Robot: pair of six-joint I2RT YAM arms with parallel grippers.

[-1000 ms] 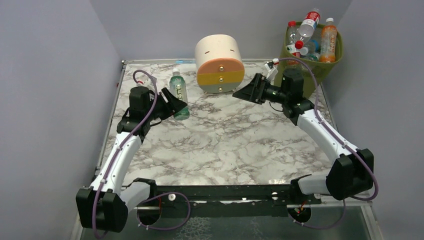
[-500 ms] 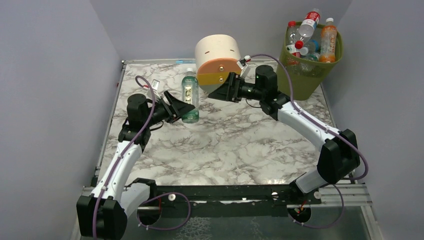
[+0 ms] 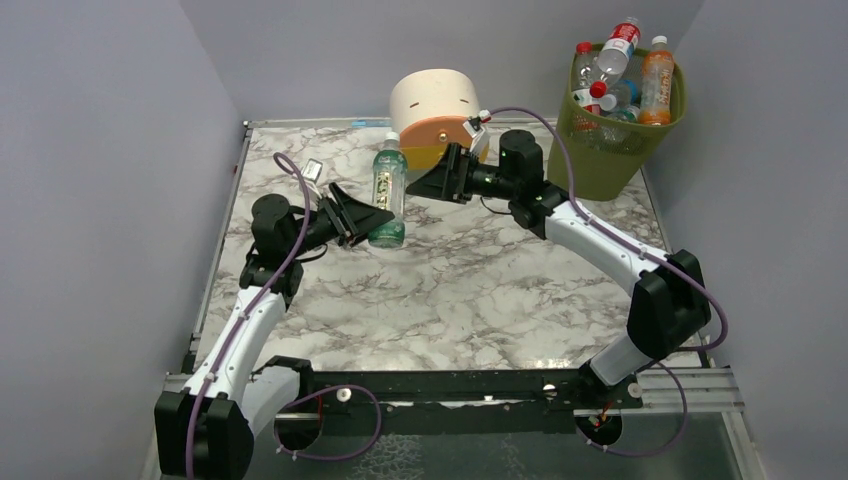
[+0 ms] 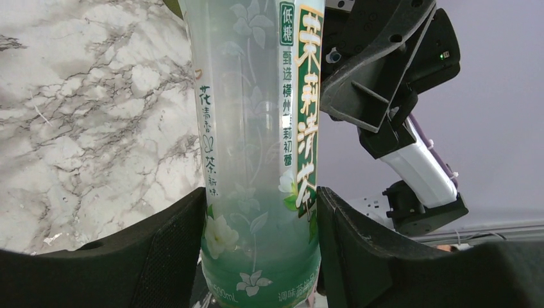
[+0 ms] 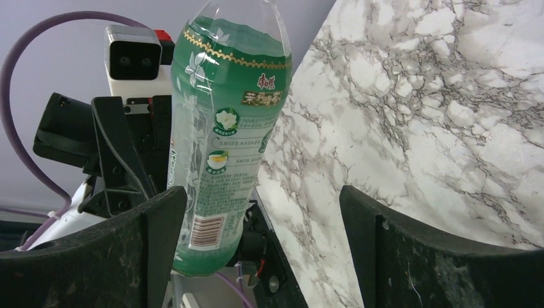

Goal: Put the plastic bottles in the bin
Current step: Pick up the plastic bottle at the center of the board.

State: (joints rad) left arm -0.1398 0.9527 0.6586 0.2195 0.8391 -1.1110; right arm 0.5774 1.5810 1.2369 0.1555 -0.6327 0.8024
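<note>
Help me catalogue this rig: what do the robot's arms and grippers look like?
The left arm and right arm match: white shells, black joints and bases, a purple cable looping along each. The left gripper and right gripper are black with wedge-shaped fingers; a white camera box sits at the left wrist.

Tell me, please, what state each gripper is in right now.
Left gripper: closed on the green-labelled bottle.
Right gripper: open, holding nothing.

Marble-look table, seemingly lavender walls
</note>
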